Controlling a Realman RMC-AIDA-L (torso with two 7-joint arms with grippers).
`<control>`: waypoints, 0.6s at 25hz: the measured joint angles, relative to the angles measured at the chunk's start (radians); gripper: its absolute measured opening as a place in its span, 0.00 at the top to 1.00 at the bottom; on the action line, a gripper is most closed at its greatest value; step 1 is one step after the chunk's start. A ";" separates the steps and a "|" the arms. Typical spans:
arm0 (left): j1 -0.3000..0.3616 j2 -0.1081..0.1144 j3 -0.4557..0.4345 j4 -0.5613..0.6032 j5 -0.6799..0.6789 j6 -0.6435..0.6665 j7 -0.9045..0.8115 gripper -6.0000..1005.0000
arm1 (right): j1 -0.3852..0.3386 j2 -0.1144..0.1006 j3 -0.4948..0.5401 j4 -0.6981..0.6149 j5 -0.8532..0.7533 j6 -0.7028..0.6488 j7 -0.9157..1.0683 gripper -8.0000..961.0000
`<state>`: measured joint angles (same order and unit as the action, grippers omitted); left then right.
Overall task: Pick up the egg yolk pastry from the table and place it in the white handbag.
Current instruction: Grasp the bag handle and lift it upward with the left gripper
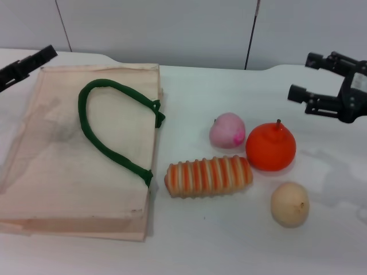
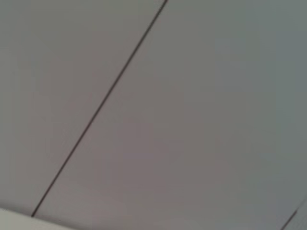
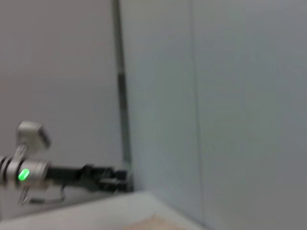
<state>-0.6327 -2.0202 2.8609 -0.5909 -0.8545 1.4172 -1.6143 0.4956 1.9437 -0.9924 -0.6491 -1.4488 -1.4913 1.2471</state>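
The egg yolk pastry (image 1: pixel 290 204), a small pale tan ball with a dimple, lies on the white table at the front right. The white handbag (image 1: pixel 69 172), a flat cream tote with dark green handles (image 1: pixel 112 129), lies at the left. My right gripper (image 1: pixel 304 77) is open and empty at the far right, raised well behind the pastry. My left gripper (image 1: pixel 26 66) shows at the top left edge, over the bag's far corner. It also shows far off in the right wrist view (image 3: pixel 103 177).
A long orange-striped bread roll (image 1: pixel 208 176) lies between bag and pastry. A pink peach-like ball (image 1: pixel 227 130) and an orange fruit (image 1: pixel 270 146) sit behind the pastry. A grey wall stands behind the table.
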 joint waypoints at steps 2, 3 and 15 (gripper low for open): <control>-0.015 0.000 0.000 -0.025 0.045 0.004 -0.031 0.13 | 0.005 0.003 0.000 -0.049 -0.062 0.000 0.052 0.10; -0.032 0.000 0.001 -0.041 0.093 0.009 -0.061 0.13 | 0.008 0.007 0.002 -0.076 -0.103 0.005 0.080 0.10; -0.145 -0.007 0.002 -0.161 0.410 -0.032 -0.232 0.13 | 0.019 0.026 0.084 -0.081 -0.150 0.014 0.080 0.10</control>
<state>-0.7782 -2.0271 2.8624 -0.7515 -0.4448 1.3854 -1.8462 0.5150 1.9698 -0.9089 -0.7300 -1.5987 -1.4771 1.3275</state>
